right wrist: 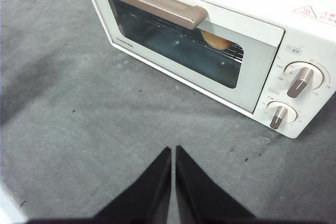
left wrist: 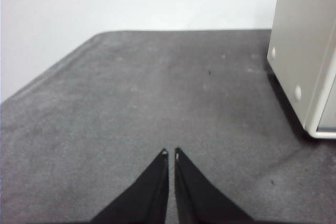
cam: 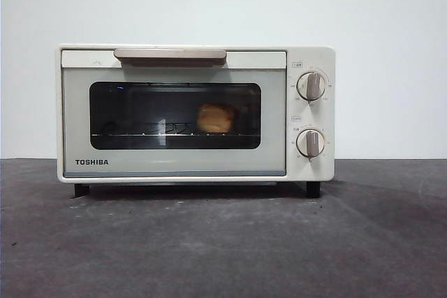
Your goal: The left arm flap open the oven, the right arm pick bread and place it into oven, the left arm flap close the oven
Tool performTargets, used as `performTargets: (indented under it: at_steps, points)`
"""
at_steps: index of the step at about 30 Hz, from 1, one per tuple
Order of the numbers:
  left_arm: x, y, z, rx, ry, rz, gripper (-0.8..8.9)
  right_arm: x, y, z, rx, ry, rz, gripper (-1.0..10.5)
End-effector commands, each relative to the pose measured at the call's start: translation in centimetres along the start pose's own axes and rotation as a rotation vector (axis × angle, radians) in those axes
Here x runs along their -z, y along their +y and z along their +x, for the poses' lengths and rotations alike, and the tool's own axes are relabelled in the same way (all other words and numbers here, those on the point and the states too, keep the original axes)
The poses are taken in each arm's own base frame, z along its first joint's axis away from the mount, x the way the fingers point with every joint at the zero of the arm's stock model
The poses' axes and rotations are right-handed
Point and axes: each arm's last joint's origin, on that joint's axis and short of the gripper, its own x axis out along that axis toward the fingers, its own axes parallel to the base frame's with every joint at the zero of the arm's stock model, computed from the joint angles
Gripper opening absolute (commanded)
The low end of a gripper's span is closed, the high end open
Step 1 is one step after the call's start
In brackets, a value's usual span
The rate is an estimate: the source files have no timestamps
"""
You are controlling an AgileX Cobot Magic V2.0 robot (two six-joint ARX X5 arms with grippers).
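Front view: bread (cam: 214, 118) inside oven (cam: 174, 165).

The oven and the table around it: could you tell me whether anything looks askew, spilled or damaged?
Nothing stands out. The oven stands level with its door shut, the bread sits on the rack inside, and both grippers wait clear.

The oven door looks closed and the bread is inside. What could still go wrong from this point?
1. The bread lies on the rack toward the right of the oven; if it sits close to the door glass, it may touch it, though the depth is hard to judge.
2. The left gripper, shut, hovers near the oven's side and could graze it when moving.
3. The right gripper, shut, hangs in front of the door, and could catch the handle if it moves forward.
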Motion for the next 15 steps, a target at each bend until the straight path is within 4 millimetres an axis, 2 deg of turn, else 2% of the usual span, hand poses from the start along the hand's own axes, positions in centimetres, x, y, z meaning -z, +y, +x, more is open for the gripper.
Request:
performTargets:
  at_steps: [1,15]
  points:
    - [0.64,-0.02,0.19,-0.005,0.016,0.004,0.28,-0.13,0.21,0.13,-0.007,-0.003,0.002,0.1]
    - [0.56,-0.02,0.19,-0.005,0.008,0.003,0.28,-0.13,0.22,0.13,-0.008,-0.003,0.002,0.1]
